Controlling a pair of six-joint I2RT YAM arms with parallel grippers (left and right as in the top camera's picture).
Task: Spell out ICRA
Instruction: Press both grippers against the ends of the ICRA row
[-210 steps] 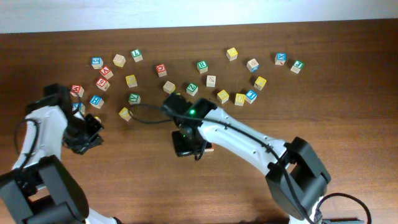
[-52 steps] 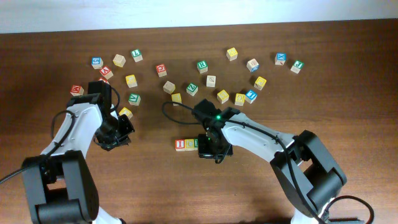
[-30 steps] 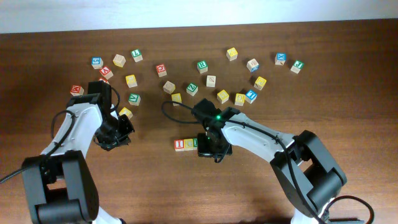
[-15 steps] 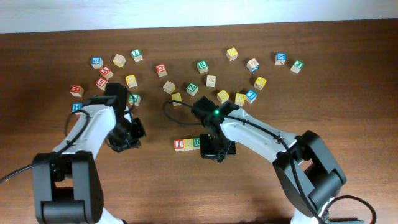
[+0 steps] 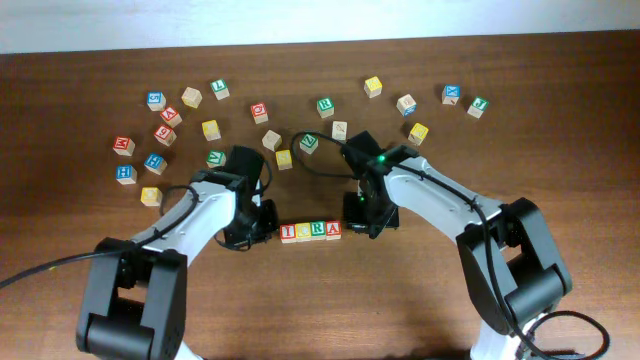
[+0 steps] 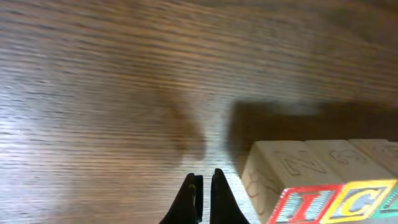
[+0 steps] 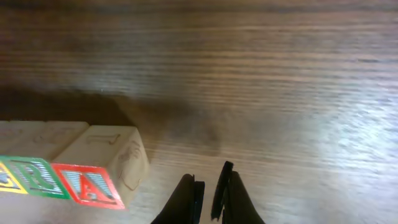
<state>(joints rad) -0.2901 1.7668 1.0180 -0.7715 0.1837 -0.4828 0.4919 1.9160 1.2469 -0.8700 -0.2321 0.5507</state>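
left black two-finger claw (image 6: pixel 203 198) pinched shut, empty, beside I | right black two-finger claw (image 7: pixel 210 186) closed, empty, beside A | wooden letter-cube row ICRA (image 5: pixel 310 231) mid-table, cropped in wrist views | open room on brown wood tabletop (image 5: pixel 320 300) in front

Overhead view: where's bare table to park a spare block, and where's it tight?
Free: the table in front of the ICRA row, between the arms; also the front right corner beyond the right arm. Crowded: the back band of loose blocks, and both row ends, where the left gripper and right gripper sit close.
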